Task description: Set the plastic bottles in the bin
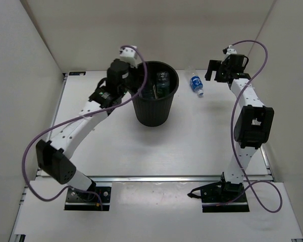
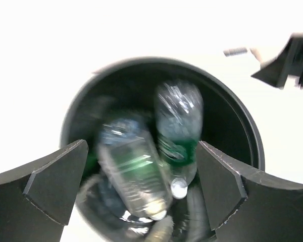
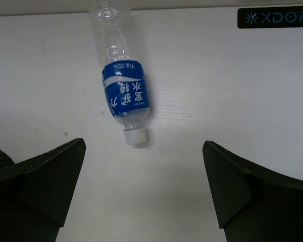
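At least three in the bin, among them: green-labelled bottle & second bottle, label blurred. Left gripper hangs over the bin, jaws wide, empty. Blue-labelled bottle lies on its side on the bench right of the bin, below right gripper, also wide & empty.

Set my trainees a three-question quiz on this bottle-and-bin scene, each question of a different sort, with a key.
1. True or false: the blue-labelled bottle lies inside the bin.
2. Which claw hangs over the bin? A) left claw B) right claw
3. Fill in: both claws stand ____.
Key: 1 false, it lies on the table beside the bin; 2 A; 3 open.
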Available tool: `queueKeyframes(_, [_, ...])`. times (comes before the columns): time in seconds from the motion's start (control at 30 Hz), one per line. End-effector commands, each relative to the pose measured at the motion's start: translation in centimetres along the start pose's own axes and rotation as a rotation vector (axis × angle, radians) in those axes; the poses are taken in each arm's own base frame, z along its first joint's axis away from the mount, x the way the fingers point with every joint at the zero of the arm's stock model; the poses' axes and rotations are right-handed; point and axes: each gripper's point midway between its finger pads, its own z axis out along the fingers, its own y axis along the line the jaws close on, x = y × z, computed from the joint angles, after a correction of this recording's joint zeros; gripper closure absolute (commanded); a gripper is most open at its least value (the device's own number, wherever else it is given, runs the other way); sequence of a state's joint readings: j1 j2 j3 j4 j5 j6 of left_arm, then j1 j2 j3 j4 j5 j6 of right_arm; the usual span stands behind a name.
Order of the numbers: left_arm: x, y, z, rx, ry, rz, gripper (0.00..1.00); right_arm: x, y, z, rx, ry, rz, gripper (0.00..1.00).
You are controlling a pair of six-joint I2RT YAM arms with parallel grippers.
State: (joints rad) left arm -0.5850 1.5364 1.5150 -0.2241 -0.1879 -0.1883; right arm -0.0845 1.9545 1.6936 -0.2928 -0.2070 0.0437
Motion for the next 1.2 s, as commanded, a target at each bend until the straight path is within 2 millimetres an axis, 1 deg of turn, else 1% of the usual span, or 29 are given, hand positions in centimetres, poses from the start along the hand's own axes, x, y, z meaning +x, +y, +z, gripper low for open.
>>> queueKeyframes(0.0, [-7.2,3.9,-5.6,-0.106,-0.149,-0.107,0.02,-2.1,0.6,1.9,-0.034,-0.053,-0.023,0.01])
queueKeyframes(0.03, [-7.4,5.5,-6.0,-0.155,-0.154,-0.142,0.01,-2.1,0.4,2.8,-0.030,-0.046,-0.028,0.00])
queueKeyframes(0.07, [-7.3,6.9,-6.8,-0.200,-0.147,-0.159,0.01,-3.0,0.5,3.1,-0.033,-0.059,-0.029,0.01])
queueKeyframes(0.1, [-7.1,8.5,-7.5,-0.222,-0.144,-0.216,0.01,-2.7,0.7,4.3,-0.050,-0.047,-0.029,0.01])
queueKeyframes(0.13, [-6.5,11.4,-7.9,-0.287,-0.146,-0.285,0.01,-1.4,0.5,5.8,-0.061,-0.011,-0.021,0.01])
queueKeyframes(0.17, [-6.4,12.5,-9.0,-0.308,-0.157,-0.321,0.01,-2.7,0.8,5.9,-0.068,-0.032,-0.024,0.01])
queueKeyframes(0.2, [-5.9,14.7,-9.8,-0.360,-0.168,-0.361,0.01,-3.0,1.0,6.9,-0.080,-0.038,-0.036,0.00])
queueKeyframes(0.23, [-5.1,16.5,-10.2,-0.414,-0.165,-0.387,0.01,-1.0,1.0,8.6,-0.093,0.012,-0.033,0.01])
queueKeyframes(0.27, [-5.0,17.2,-10.8,-0.440,-0.170,-0.397,0.01,-2.7,1.5,8.5,-0.104,-0.018,-0.052,0.01])
queueKeyframes(0.33, [-4.2,19.1,-11.1,-0.504,-0.143,-0.390,0.02,-2.4,1.9,10.7,-0.107,-0.014,-0.100,0.01])
queueKeyframes(0.4, [-3.5,19.6,-10.5,-0.526,-0.113,-0.386,0.01,-1.7,2.4,12.2,-0.111,-0.004,-0.119,0.01])
queueKeyframes(0.43, [-2.7,19.8,-9.9,-0.532,-0.084,-0.387,0.01,-0.9,3.0,13.2,-0.118,0.009,-0.118,0.01])
queueKeyframes(0.47, [-2.4,19.6,-9.7,-0.526,-0.072,-0.386,0.01,-0.8,3.1,13.2,-0.124,0.016,-0.131,0.01])
queueKeyframes(0.5, [-2.5,19.7,-9.5,-0.529,-0.078,-0.385,0.01,0.1,3.4,14.0,-0.125,0.034,-0.126,0.01])
queueKeyframes(0.53, [-2.3,19.9,-9.5,-0.535,-0.078,-0.386,0.01,1.2,2.7,14.7,-0.115,0.055,-0.128,0.01])
queueKeyframes(0.57, [-2.2,20.0,-9.4,-0.533,-0.077,-0.381,0.01,1.8,4.3,15.1,-0.137,0.063,-0.147,0.01])
queueKeyframes(0.6, [-2.1,20.2,-9.3,-0.535,-0.077,-0.390,0.01,2.2,4.9,15.2,-0.143,0.073,-0.149,0.01])
queueKeyframes(0.67, [-1.9,20.5,-9.4,-0.541,-0.078,-0.393,0.01,4.2,5.2,16.2,-0.150,0.106,-0.145,0.01])
queueKeyframes(0.73, [-1.4,20.6,-9.4,-0.546,-0.060,-0.390,0.02,4.9,6.5,16.7,-0.154,0.117,-0.145,0.01])
queueKeyframes(0.8, [-1.3,20.6,-9.3,-0.542,-0.055,-0.374,0.02,4.4,7.0,16.8,-0.141,0.109,-0.170,0.04])
queueKeyframes(0.83, [-1.1,21.0,-9.5,-0.556,-0.055,-0.381,0.01,4.3,6.5,16.9,-0.124,0.106,-0.167,0.07])
queueKeyframes(0.9, [-0.9,20.6,-9.4,-0.541,-0.048,-0.373,0.02,3.3,6.4,16.8,-0.097,0.077,-0.152,0.19])
queueKeyframes(0.93, [-1.5,20.8,-9.7,-0.548,-0.066,-0.376,0.01,3.2,6.4,16.8,-0.098,0.076,-0.142,0.23])
queueKeyframes(0.97, [-2.0,20.5,-10.1,-0.537,-0.082,-0.374,0.02,2.6,6.6,16.5,-0.101,0.069,-0.131,0.31])
queueKeyframes(1.0, [-1.3,20.5,-9.9,-0.532,-0.063,-0.366,0.01,2.4,7.0,16.3,-0.104,0.070,-0.130,0.37])
queueKeyframes(1.03, [-2.0,20.3,-10.3,-0.529,-0.088,-0.365,0.01,2.0,6.8,16.0,-0.096,0.064,-0.138,0.39])
queueKeyframes(1.1, [-1.8,20.2,-10.6,-0.522,-0.089,-0.371,0.01,0.7,7.3,14.8,-0.091,0.053,-0.164,0.45])
queueKeyframes(1.13, [-2.2,20.2,-11.0,-0.526,-0.107,-0.374,0.01,-0.7,7.9,13.8,-0.096,0.029,-0.187,0.46])
queueKeyframes(1.17, [-1.6,20.2,-10.8,-0.521,-0.084,-0.380,0.01,-1.2,7.7,13.4,-0.097,0.025,-0.187,0.46])
